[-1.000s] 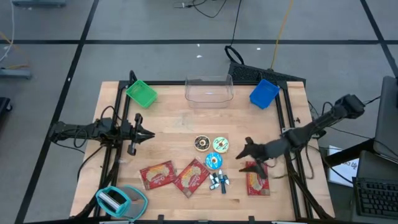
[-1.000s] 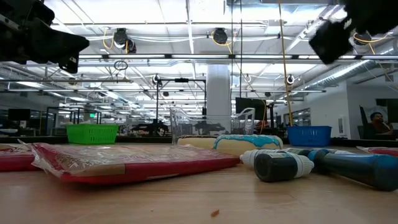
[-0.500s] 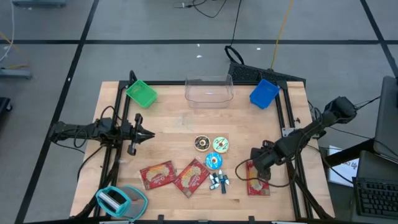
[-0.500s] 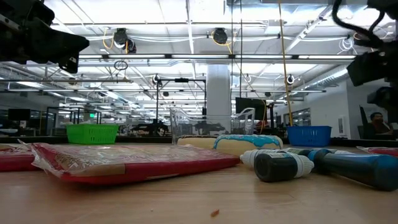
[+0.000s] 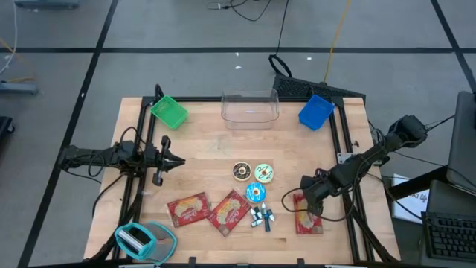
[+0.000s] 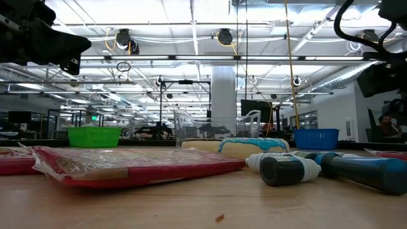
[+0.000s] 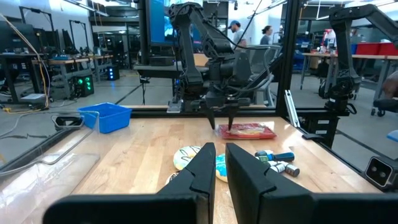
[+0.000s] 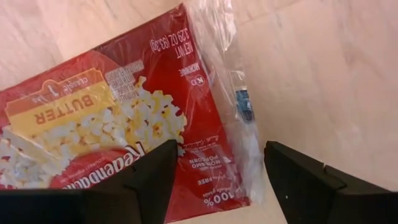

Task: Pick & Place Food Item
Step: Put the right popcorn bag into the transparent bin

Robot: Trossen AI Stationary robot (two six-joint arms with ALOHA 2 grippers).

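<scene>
Right gripper [image 5: 306, 211], carried since the earlier frame from right of the discs down over the popcorn packet [image 5: 307, 216] at the table's near right, is seen open astride the packet's edge, left gripper [image 5: 176, 160] parked shut, well apart.

Clutter on and around the table

A teal tape dispenser [image 5: 137, 238] sits at the lower left corner of the high view, close to the left popcorn packet. A small cluster of markers [image 5: 262, 217] lies low of centre, blue-bodied with dark caps, and shows lying on its side at the right of the low view. A keyboard [image 5: 452, 237] is off the table at the lower right. A yellow cable [image 5: 338, 33] crosses the floor at the top. Two people [image 7: 235, 31] stand far back in the left wrist view, another person [image 6: 385, 127] at the low view's right edge.
</scene>
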